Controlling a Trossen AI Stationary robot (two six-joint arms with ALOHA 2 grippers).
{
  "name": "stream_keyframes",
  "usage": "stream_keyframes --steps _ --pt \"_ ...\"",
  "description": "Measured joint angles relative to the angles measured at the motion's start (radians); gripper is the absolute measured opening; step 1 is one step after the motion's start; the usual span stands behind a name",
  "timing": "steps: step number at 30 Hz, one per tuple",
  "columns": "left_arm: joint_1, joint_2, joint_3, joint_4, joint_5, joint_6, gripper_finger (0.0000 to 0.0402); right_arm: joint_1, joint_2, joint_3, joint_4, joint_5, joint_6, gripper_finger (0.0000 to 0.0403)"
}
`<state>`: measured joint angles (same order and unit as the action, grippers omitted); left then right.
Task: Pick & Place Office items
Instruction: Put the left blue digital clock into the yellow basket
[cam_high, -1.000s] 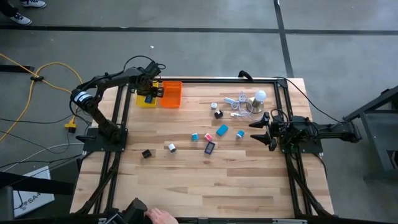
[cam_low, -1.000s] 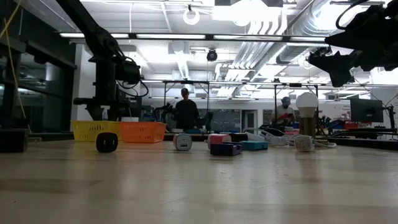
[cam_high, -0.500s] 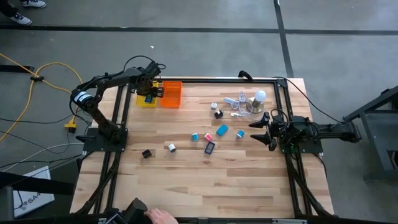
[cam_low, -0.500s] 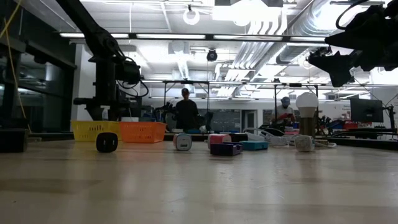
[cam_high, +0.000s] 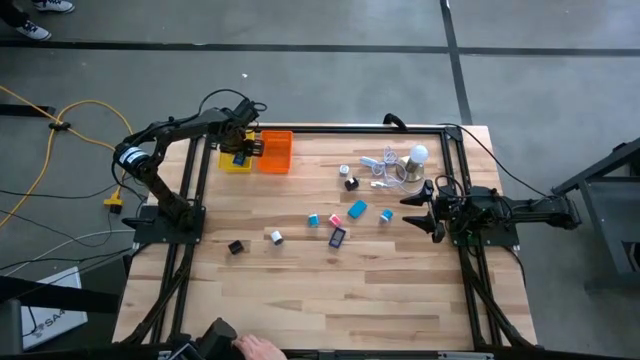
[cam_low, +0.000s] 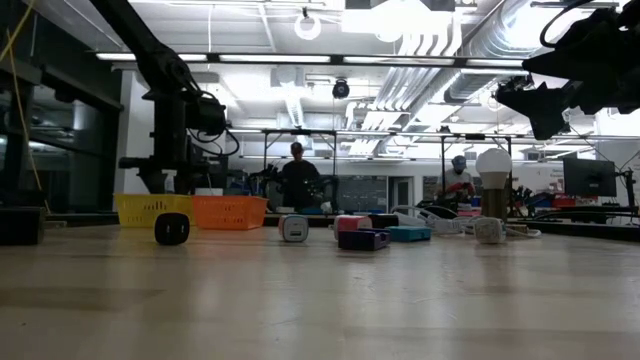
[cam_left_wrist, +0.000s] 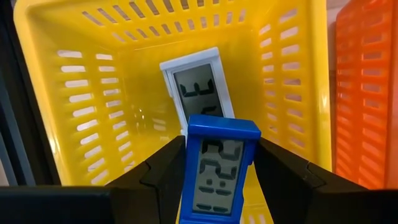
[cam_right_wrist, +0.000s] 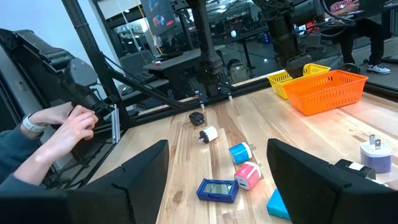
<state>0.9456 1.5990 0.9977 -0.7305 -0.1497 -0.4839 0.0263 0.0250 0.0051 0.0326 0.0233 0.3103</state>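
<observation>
Blue clock (cam_left_wrist: 216, 168) lower end cut off; white clock (cam_left_wrist: 198, 87) half hidden

You get bright, even light from the long white ceiling strip lights (cam_low: 300, 58); shadows stay soft, the low view's foreground blurs.

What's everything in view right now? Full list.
Yellow basket: one, far left of table.
Orange basket: one, beside the yellow one.
White clock: one, in yellow basket.
Blue clock: one, at left gripper, over yellow basket.
Loose pieces: about nine, blue, light-blue, pink, white, black, mid-table.
Bulb: one, white, far right.
Cable: one, white, beside bulb.
Table: one, wood.
Person's hands: two, near edge.
Left gripper: over yellow basket.
Right gripper: open, empty, right of the pieces.
</observation>
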Motion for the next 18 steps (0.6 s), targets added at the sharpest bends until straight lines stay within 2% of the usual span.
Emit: stream_keyframes --steps 18 --pt "0.000 0.000 0.000 0.014 -0.003 0.013 0.0176 0.000 0.000 0.000 0.000 0.000 0.000 0.0259"
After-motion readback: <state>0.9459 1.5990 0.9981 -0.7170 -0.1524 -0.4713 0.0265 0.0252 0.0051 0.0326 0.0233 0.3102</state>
